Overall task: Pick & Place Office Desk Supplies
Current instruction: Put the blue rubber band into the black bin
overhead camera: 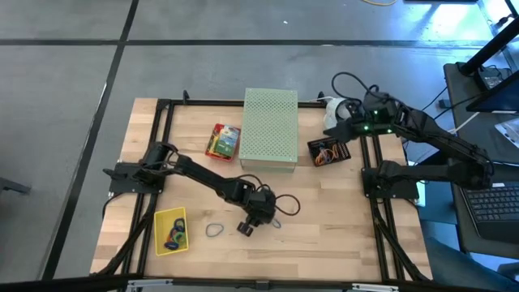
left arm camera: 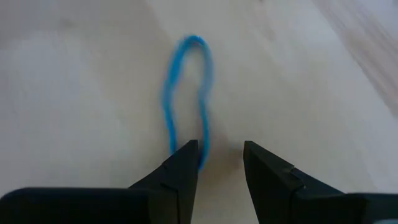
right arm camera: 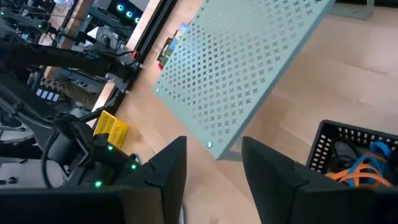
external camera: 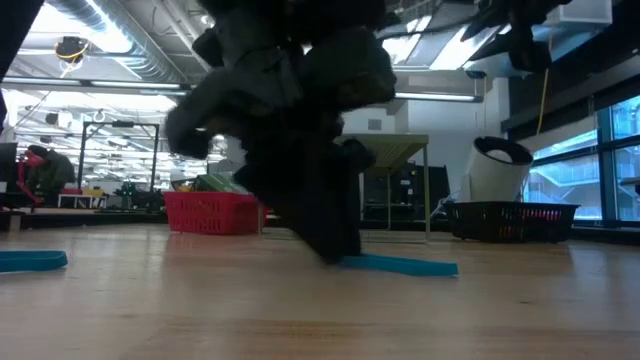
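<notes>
Left gripper (left arm camera: 221,163) fingers spread over one blue rubber-band loop (left arm camera: 186,93) stretching lengthwise ahead; right gripper (right arm camera: 213,163) spread.

left finger (left arm camera: 180,171) hides blue band's (left arm camera: 186,93) end.

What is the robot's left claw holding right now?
Nothing yet. The left claw is open, its fingers down at one end of a blue rubber band on the table.

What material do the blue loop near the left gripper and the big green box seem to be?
Blue loop: probably rubber, matte; it lies limp in a thin, uneven oval. Big green box: maybe painted sheet metal or plastic; flat, stiff panel with rows of small cross-shaped holes.
</notes>
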Controlling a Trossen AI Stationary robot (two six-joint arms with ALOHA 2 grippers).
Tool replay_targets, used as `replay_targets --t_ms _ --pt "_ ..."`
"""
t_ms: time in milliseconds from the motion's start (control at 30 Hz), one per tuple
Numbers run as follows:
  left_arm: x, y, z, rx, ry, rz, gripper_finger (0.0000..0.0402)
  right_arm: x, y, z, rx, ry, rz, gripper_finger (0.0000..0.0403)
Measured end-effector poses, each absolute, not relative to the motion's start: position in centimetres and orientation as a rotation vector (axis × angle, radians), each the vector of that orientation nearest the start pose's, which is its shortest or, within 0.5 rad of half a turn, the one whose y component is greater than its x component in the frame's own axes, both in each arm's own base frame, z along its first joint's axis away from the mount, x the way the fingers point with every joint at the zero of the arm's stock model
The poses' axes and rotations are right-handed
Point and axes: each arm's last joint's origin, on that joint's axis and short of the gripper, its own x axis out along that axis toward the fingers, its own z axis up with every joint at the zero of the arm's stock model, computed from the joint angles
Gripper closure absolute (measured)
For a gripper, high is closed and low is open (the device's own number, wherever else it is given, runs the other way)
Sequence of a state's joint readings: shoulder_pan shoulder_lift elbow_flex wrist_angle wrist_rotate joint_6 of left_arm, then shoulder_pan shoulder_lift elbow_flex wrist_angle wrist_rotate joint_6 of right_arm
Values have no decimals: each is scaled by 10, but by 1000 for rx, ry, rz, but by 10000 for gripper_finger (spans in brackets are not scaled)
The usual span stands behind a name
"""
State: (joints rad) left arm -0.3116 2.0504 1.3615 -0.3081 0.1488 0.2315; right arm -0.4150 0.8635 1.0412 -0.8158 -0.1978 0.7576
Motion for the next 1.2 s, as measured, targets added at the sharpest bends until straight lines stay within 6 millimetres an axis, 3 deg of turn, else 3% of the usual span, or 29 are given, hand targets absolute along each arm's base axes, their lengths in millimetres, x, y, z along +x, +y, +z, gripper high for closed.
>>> replay_targets --t_ms 400,833,967,1133,1200 --pt "405 -136 144 259 923 -461 276 148 -50 349 925 524 -400 248" --pt "402 -151 122 291 981 -425 280 149 -49 350 928 521 -390 248" --pt "402 -151 112 260 1013 -389 309 149 -49 350 928 522 -389 248" --pt "402 -149 108 246 1032 -350 384 149 -49 350 931 524 -382 248" --pt "402 -147 107 233 1034 -338 395 149 -49 350 931 524 -382 248"
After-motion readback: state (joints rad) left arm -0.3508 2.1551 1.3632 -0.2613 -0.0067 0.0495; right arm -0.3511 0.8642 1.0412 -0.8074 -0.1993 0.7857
